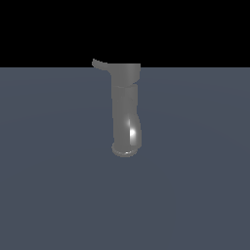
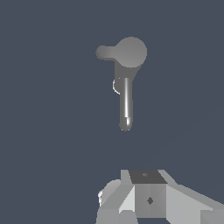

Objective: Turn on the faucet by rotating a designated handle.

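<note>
faucet (image 1: 126, 110): glossy dark-grey tube on the slate-blue floor (image 1: 53, 185); exterior view has the wide cap on top, rimmed base at the bottom.
handle (image 1: 100, 64): thin lever poking off the cap toward the exterior view's left, tip a bit upturned.
wrist view: faucet (image 2: 126, 83) seen from above, round cap plus stubby handle (image 2: 104, 52) off to one side.
gripper (image 2: 144, 199): only in the wrist view, well apart from the faucet, touching nothing.
fingers: honestly can't tell how wide, tips are cropped out.
</note>
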Motion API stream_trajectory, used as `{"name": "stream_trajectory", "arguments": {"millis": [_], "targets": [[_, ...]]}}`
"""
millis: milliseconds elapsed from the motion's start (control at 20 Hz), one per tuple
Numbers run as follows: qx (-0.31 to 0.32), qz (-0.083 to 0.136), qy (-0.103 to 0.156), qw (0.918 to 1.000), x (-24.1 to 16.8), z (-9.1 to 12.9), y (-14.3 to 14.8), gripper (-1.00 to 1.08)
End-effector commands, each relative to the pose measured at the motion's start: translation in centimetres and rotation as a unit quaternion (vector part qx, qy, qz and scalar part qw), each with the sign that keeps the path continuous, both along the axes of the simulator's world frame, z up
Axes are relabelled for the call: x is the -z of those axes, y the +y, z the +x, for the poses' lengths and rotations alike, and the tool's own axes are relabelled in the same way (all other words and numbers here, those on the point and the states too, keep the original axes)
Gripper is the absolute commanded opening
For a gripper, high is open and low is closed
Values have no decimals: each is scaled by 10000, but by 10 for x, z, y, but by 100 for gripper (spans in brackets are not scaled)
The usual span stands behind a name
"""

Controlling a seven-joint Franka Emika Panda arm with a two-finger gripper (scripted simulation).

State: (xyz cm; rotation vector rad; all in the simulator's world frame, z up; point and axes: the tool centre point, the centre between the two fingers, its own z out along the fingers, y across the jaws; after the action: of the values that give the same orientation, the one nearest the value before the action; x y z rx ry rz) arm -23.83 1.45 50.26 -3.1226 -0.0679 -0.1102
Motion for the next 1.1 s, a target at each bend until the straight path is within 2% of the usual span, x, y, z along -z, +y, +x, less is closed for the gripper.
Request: {"name": "stream_trajectory", "arguments": {"millis": [0, 500, 1050], "targets": [[0, 0, 0, 10000, 0, 0, 0, -100], [-183, -276, 85, 9994, 1, -5, 10, -100], [62, -174, 95, 9998, 4, 5, 11, -100]]}}
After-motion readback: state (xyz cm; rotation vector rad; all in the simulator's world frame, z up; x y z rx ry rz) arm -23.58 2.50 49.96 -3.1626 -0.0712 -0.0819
